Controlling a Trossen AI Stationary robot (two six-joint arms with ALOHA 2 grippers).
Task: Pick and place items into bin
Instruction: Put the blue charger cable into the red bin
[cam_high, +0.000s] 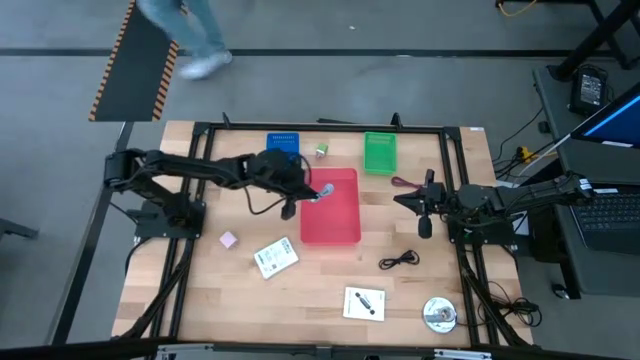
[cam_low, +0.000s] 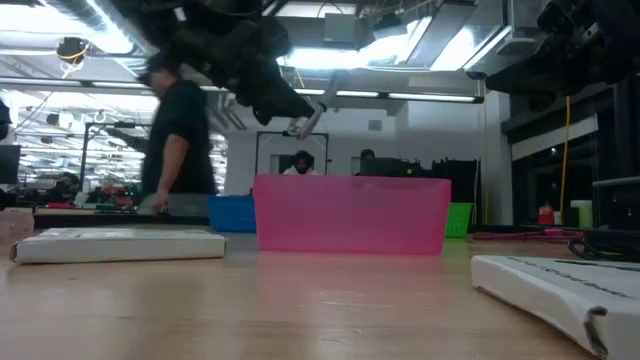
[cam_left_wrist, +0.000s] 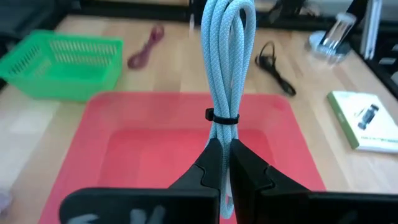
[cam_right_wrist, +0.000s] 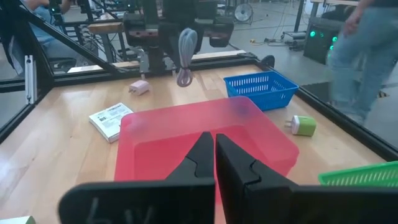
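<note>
- Gripping a pale blue braided cable bundle (cam_left_wrist: 227, 56), the left pincer (cam_left_wrist: 224, 163) is closed on it above the red plastic bin (cam_high: 331, 208).
- Right pincer (cam_right_wrist: 214, 157) is closed and empty, beside the bin.

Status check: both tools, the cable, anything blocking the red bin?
Left tool shut on light blue cable, hanging above red bin. Right tool shut, empty, waiting right of bin. Nothing blocking the bin opening.

Blue tray (cam_high: 283, 143), green tray (cam_high: 379, 152) at far edge; person (cam_low: 178, 140) behind.
</note>
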